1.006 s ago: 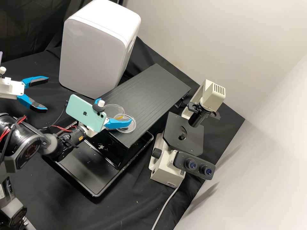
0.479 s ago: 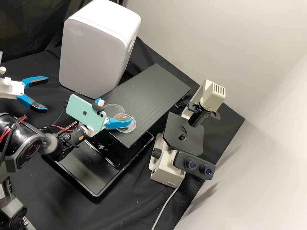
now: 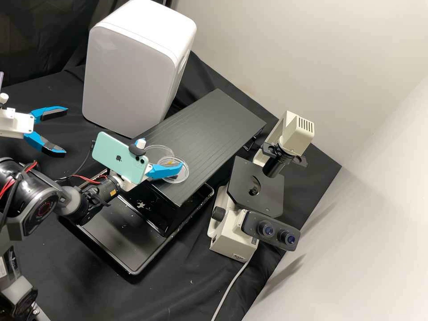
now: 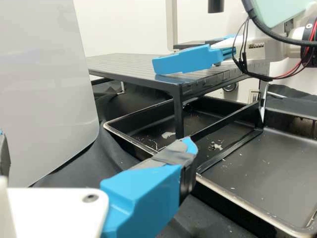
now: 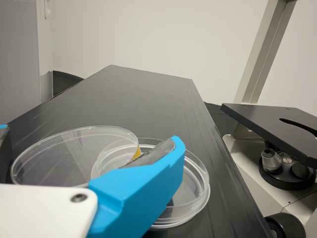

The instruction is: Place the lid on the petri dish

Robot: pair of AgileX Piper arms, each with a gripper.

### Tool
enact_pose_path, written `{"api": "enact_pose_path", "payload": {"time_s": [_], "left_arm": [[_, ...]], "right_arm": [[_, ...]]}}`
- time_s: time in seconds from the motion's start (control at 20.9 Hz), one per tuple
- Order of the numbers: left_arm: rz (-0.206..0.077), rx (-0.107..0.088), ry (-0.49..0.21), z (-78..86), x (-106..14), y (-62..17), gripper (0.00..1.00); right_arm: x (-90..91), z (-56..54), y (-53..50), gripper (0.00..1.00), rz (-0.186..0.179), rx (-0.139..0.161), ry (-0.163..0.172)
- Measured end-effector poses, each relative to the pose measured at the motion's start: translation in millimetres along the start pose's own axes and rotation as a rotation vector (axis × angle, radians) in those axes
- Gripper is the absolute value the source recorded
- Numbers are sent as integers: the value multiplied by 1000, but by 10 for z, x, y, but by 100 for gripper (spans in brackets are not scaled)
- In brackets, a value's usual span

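A clear petri dish (image 3: 176, 171) (image 5: 190, 186) lies on the near end of the black shelf (image 3: 209, 125), with something yellow inside. The clear lid (image 3: 156, 150) (image 5: 69, 156) lies beside it, its edge overlapping the dish rim. My right gripper (image 3: 158, 154) (image 5: 86, 138) is closed with the lid between its fingers. One blue finger (image 5: 143, 181) reaches across the dish; whether the pads touch the lid I cannot tell. My left gripper (image 3: 62, 130) hangs open and holds nothing at the bench's left, far from the dish. The left wrist view shows the right gripper's finger (image 4: 188, 57) on the shelf.
A tall white box (image 3: 133, 67) stands behind the shelf. A microscope (image 3: 263, 196) stands to the right, its stage close to the shelf's end. The shelf stands in a shallow black tray (image 3: 129, 249) (image 4: 257, 173) with specks in it.
My right gripper's near finger has edged slightly back over the dish. The left arm has not moved.
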Motion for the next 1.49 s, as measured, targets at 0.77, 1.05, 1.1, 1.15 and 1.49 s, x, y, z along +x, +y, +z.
{"api": "enact_pose_path", "payload": {"time_s": [0.77,1.05,1.1,1.15,1.49], "left_arm": [[-11,-2,2,-5,7,-24,100],[-11,-2,2,-5,7,-24,100],[-11,-3,3,-6,7,-23,100],[-11,-3,3,-6,7,-23,100],[-6,-11,24,-25,7,-19,100]], "right_arm": [[3,7,-10,0,-3,0,-3],[3,7,-10,0,-3,0,-3],[4,12,-6,0,-2,0,-4],[4,17,-2,0,-1,5,-6],[-48,125,120,0,31,51,-6]]}}
